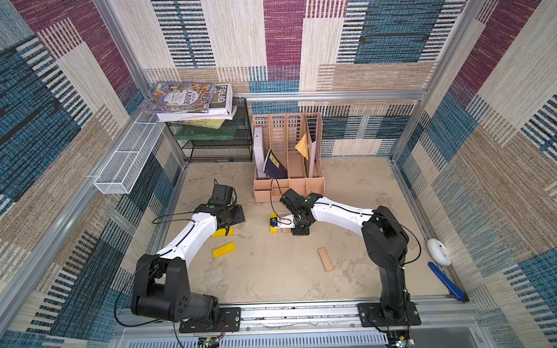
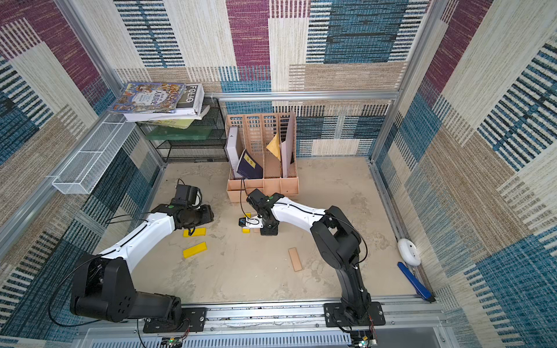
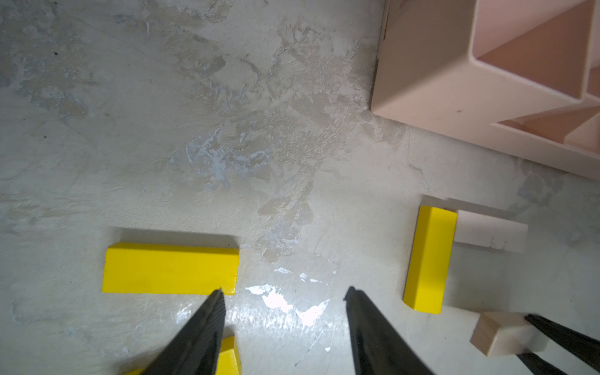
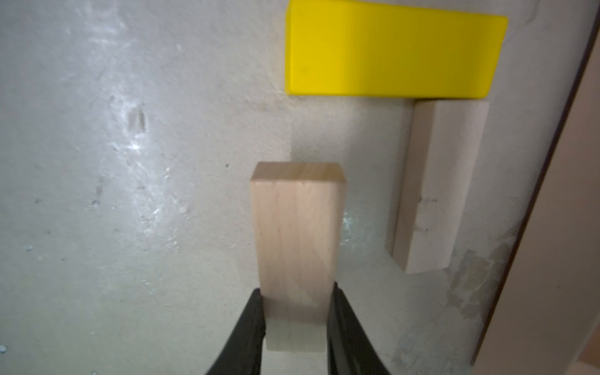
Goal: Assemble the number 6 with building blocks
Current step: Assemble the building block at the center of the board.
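Right jaws pinch a pale plank (image 4: 297,227) by one end, over the middle of the counter (image 1: 271,271), beside the laid yellow plank (image 4: 389,52).
Looks light, stiff, smooth; you'd hold steadier across its long edges at mid-length. Left jaws half apart, empty, by a loose yellow plank (image 3: 170,269).

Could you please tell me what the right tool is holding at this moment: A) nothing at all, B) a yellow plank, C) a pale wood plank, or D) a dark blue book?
C: in the right wrist view the right tool is clamped on a pale wood plank, while the yellow plank lies free beyond it.
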